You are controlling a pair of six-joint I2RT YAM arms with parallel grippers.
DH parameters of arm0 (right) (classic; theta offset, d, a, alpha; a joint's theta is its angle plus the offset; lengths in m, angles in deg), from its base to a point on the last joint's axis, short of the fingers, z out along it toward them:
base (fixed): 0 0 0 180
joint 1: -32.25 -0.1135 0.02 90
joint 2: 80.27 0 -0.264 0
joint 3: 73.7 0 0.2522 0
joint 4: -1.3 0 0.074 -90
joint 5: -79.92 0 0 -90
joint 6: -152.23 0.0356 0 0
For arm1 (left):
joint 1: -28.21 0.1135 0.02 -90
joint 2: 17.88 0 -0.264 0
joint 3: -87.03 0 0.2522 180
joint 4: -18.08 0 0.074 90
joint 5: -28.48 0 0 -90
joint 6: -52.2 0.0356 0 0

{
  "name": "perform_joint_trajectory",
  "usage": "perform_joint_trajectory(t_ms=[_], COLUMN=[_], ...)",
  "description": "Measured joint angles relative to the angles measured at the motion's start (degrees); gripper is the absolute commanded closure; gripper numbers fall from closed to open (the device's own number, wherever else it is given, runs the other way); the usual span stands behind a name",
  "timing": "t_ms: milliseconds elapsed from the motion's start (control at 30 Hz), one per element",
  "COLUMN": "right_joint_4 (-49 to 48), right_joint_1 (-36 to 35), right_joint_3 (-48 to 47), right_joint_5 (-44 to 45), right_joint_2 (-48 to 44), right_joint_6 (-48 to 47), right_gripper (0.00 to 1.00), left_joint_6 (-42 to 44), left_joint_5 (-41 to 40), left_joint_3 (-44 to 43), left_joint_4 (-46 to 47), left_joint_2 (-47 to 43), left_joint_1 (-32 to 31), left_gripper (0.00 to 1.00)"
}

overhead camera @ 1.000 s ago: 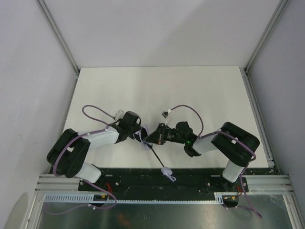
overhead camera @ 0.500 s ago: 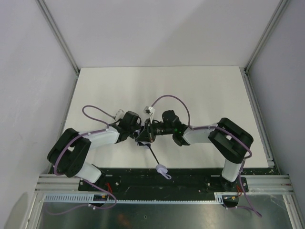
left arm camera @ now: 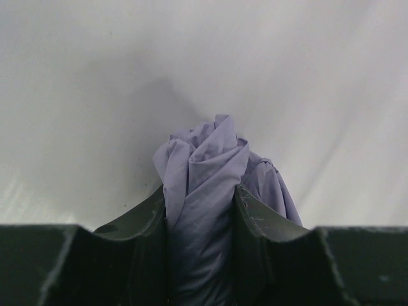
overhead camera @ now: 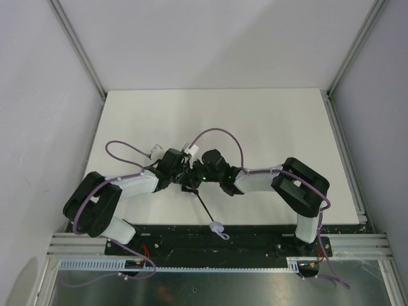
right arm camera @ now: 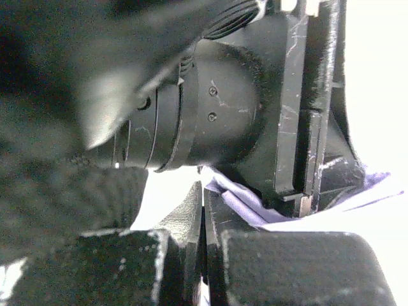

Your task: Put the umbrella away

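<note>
The umbrella is gripped by its pale lavender canopy (left arm camera: pixel 204 159), which bunches up between the fingers of my left gripper (left arm camera: pixel 201 201); that gripper is shut on the fabric. From above, the left gripper (overhead camera: pixel 183 180) sits near the table's front middle. The thin black shaft (overhead camera: pixel 203 205) runs out of it toward the front edge, ending in the small lavender handle (overhead camera: pixel 217 227). My right gripper (overhead camera: pixel 195 173) is pressed close against the left one. Its fingers (right arm camera: pixel 191 210) are shut together with nothing between them, and a fold of canopy (right arm camera: pixel 245 204) lies just beside them.
The white table (overhead camera: pixel 255 121) stretches back to grey walls with metal corner posts (overhead camera: pixel 76 44). The left gripper's black body (right arm camera: pixel 223 115) fills most of the right wrist view. Lavender cables (overhead camera: pixel 220 134) loop above both wrists. A black rail (overhead camera: pixel 191 239) runs along the front edge.
My right arm has swung left, and its shut gripper now sits tight against the left gripper. The umbrella's handle has shifted slightly left. The left gripper has kept its hold.
</note>
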Motion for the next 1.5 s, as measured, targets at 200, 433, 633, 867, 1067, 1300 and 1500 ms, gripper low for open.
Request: perform_joint_trajectory(t_ms=[200,433,633,867,1067,1300,1500], right_joint_4=[-0.42,-5.75,-15.47,-20.87,-24.17,-28.46,-30.12], right_joint_1=[-3.19,-3.39,-0.55,3.34,5.86,10.12,11.5], right_joint_3=[-0.11,2.8,10.75,12.52,12.74,13.6,13.7], right_joint_5=[14.16,16.15,14.43,7.37,3.96,1.53,0.83], right_joint_2=[0.02,0.28,0.66,2.1,3.72,5.33,6.12], right_joint_6=[0.68,1.42,3.39,8.0,10.54,13.03,13.99], right_gripper=[1.0,1.0,1.0,1.0,1.0,1.0,1.0], left_joint_6=[0.39,2.47,4.48,4.46,4.98,4.57,0.74], left_joint_5=[-1.77,-1.68,1.81,6.69,10.99,18.51,27.02], left_joint_3=[1.09,0.92,-0.15,-0.26,0.74,7.72,12.5], left_joint_4=[3.13,3.41,1.29,1.49,3.06,6.67,13.94], left_joint_2=[0.2,0.22,0.02,0.07,-0.81,-8.7,-9.84], left_joint_1=[1.14,1.4,2.32,4.26,6.43,10.25,12.92], left_gripper=[1.0,1.0,0.97,0.72,0.3,0.02,0.01])
